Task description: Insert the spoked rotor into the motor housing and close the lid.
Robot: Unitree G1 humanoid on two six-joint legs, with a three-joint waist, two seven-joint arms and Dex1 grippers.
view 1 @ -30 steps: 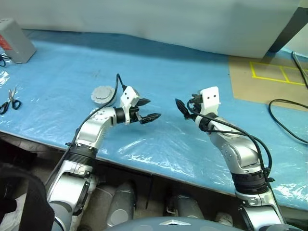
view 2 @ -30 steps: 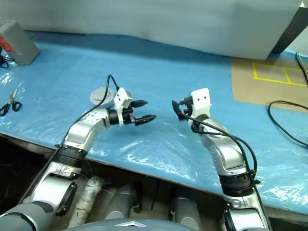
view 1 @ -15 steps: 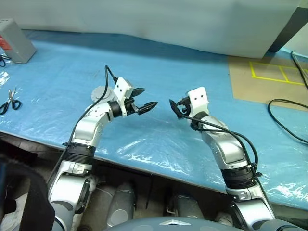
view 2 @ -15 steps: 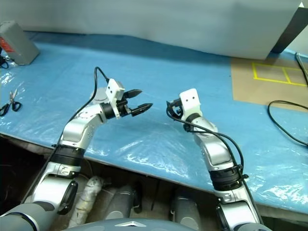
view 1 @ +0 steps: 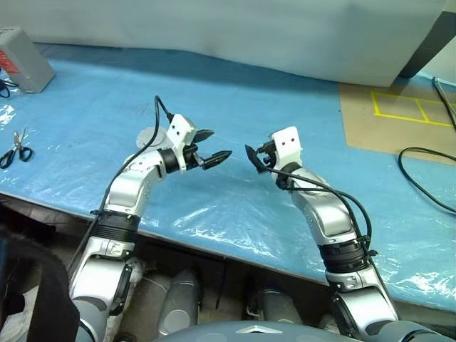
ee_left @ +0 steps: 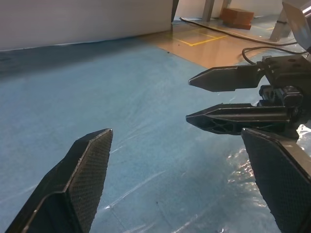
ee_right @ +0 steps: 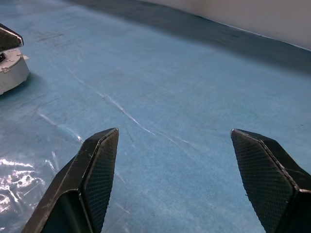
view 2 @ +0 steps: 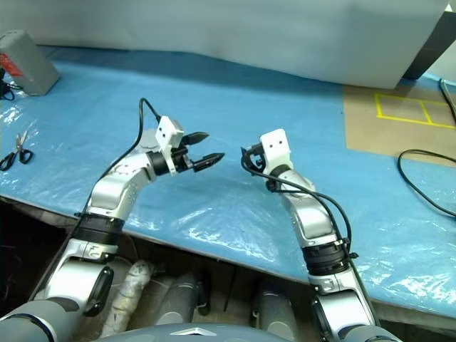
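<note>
My left gripper [view 1: 219, 143] hangs open above the blue table [view 1: 285, 92], its tips pointing right. Facing it a short gap away, my right gripper [view 1: 253, 159] is open too. Neither holds anything. The left wrist view shows that gripper's own fingers [ee_left: 87, 170] spread wide, with the right gripper [ee_left: 189, 100] just beyond them. Behind my left forearm lies the motor housing, a ribbed silver disc mostly covered by the arm. A pale round edge [ee_right: 9, 73] in the right wrist view may be the same disc. The spoked rotor is out of view.
A grey box with a red label [view 1: 21, 60] stands at the far left, with scissors [view 1: 14, 148] near the front edge. At the right are a brown board with yellow tape [view 1: 399, 114] and a black cable [view 1: 420, 171]. Crinkled clear film [view 1: 235, 214] covers the table's front.
My left gripper has risen slightly and shifted left, covering more of the silver disc. My right gripper has moved left, narrowing the gap between the two. Both stayed open.
</note>
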